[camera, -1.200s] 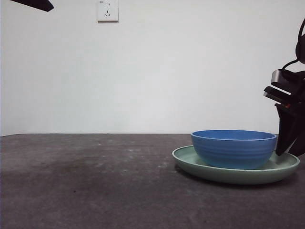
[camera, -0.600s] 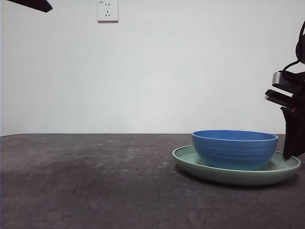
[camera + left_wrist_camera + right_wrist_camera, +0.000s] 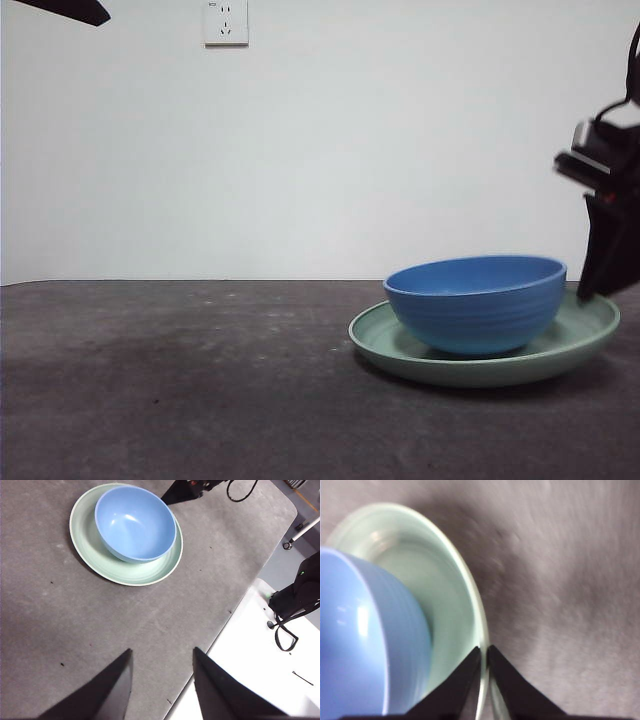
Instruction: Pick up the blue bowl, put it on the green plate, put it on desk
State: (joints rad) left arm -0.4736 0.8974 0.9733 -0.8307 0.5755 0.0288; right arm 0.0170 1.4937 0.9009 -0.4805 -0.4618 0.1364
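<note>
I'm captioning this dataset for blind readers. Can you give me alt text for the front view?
A blue bowl sits tilted in a green plate whose right side is raised off the dark desk, the right end effector shut on its right rim. A white wall with a socket is behind, and the left arm shows only as a black tip at top left.

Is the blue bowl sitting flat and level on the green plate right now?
No. In the front view the blue bowl tips, rim higher on one side, as the right gripper lifts the green plate by its rim.
</note>
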